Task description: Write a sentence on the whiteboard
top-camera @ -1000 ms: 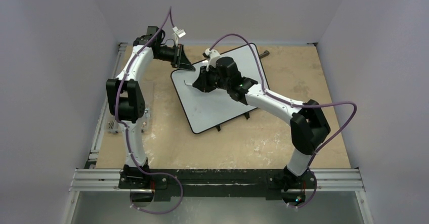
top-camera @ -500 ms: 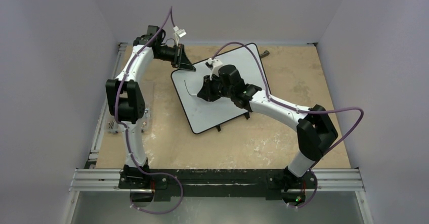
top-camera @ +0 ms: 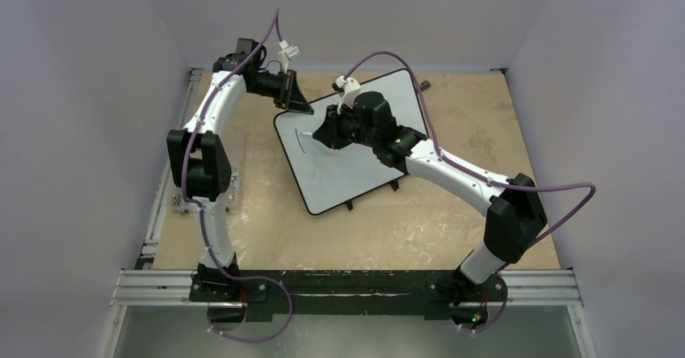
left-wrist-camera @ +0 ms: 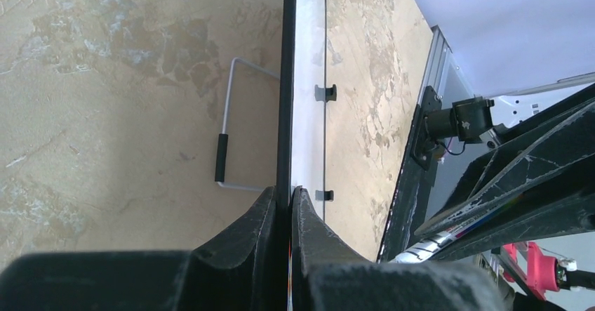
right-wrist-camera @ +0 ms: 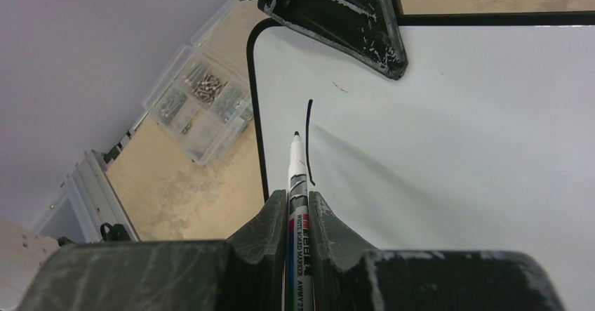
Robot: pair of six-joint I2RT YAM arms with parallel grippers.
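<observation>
The whiteboard (top-camera: 347, 172) lies slanted on the table, white with a thin black rim. My left gripper (top-camera: 296, 104) is shut on its far left corner; the left wrist view shows both fingers (left-wrist-camera: 263, 216) pinching the board's black edge (left-wrist-camera: 287, 79). My right gripper (top-camera: 319, 136) hovers over the board's left part, shut on a whiteboard marker (right-wrist-camera: 297, 177) that points out past the fingertips. The writing is a single curved black stroke (right-wrist-camera: 309, 142) near the left rim. The marker's tip sits just right of that stroke; whether it touches the board I cannot tell.
A clear plastic parts box (right-wrist-camera: 200, 107) sits beyond the board's left rim, on the table's left side. The board's wire stand (left-wrist-camera: 228, 142) folds out underneath it. A small black object (top-camera: 422, 86) lies by the far edge. An aluminium rail (top-camera: 347, 287) carries both arm bases.
My right gripper drew the black stroke toward the near side, then moved back toward the far end of it. The left gripper has kept its grip on the corner.
</observation>
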